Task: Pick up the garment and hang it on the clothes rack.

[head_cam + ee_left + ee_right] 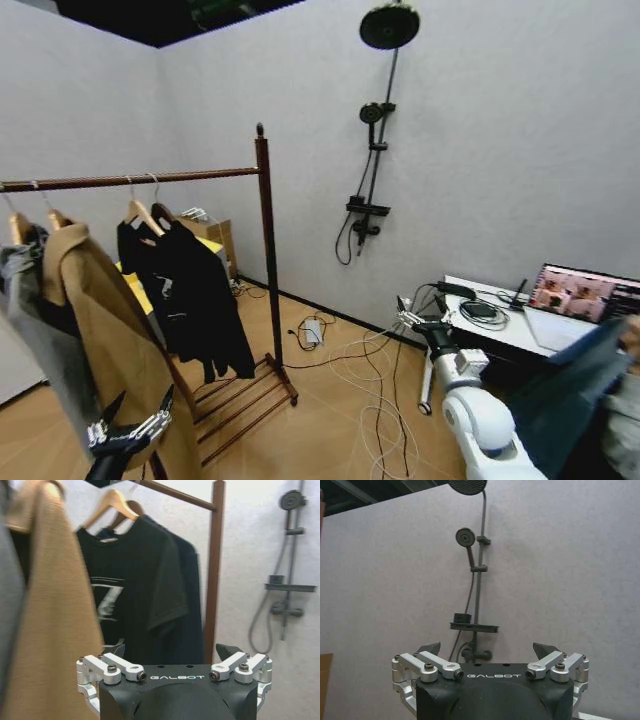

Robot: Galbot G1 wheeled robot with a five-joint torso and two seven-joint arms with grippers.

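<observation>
The clothes rack (268, 250) stands at the left, a dark wooden post and rail (215, 570). The garment (222, 320), long and black, hangs on the rail beside the post, behind a shorter black T-shirt (135, 580); its dark sleeve edge (192, 610) shows past the shirt. My left gripper (140, 405) is low in front of the hanging clothes, open and empty (172, 652), apart from the fabric. My right gripper (405, 308) is held out toward the far wall, open with nothing in it (487, 649).
A tan coat (110, 330) and a grey garment (30, 320) hang at the rail's left. A shower fixture (375, 130) is on the wall. Cables (370, 370) lie on the floor. A desk with a laptop (580, 295) and a person holding teal cloth (570, 390) are at the right.
</observation>
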